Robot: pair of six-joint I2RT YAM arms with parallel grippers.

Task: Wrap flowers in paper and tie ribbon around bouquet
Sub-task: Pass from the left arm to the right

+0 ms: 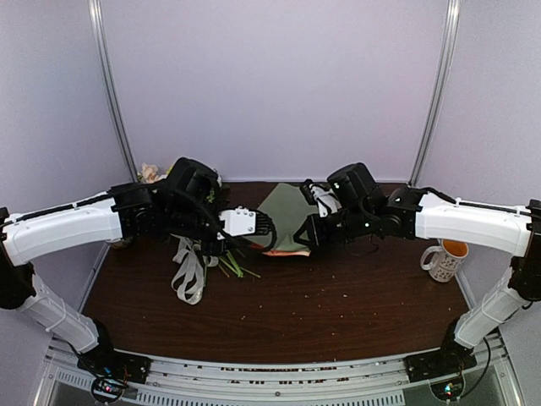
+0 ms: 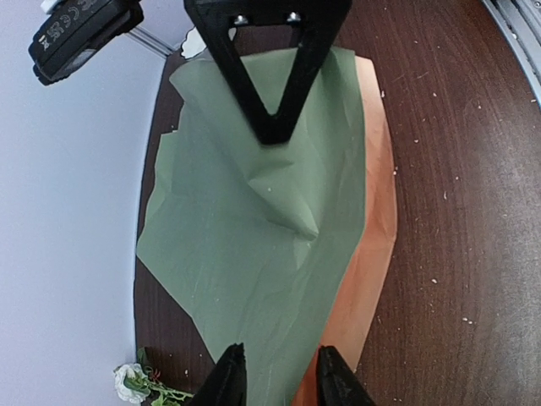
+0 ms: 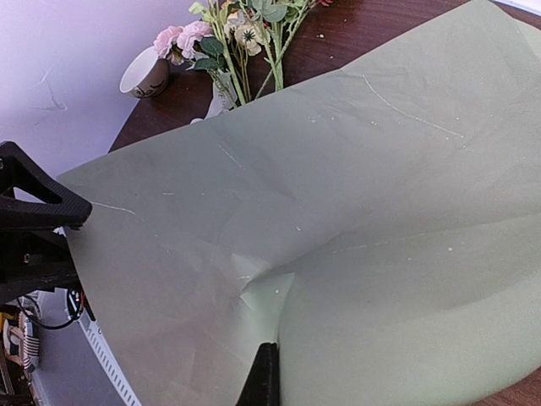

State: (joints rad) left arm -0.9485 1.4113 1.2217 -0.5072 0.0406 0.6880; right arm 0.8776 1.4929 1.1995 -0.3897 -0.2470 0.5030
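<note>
Clearly the job is in its early part: the paper (image 1: 283, 216) is held up, sage side showing, over the middle of the bench (image 1: 338, 304), not yet wrapped round anything. The flowers (image 1: 230, 264) lie by its edge at centre left, under the left arm. The ribbon (image 1: 190, 271) sits in loose loops at lower left, untied. Wrapping and tying are all left to do.

Both arms stretch low inward from the frame's sides, wrists meeting over the sheet. The left pincer (image 2: 283, 385) stands part open, fingers astride the paper's edge, not clamped. The right pincer (image 2: 270, 127) is shut, apparently pinching a raised fold of the paper.
</note>
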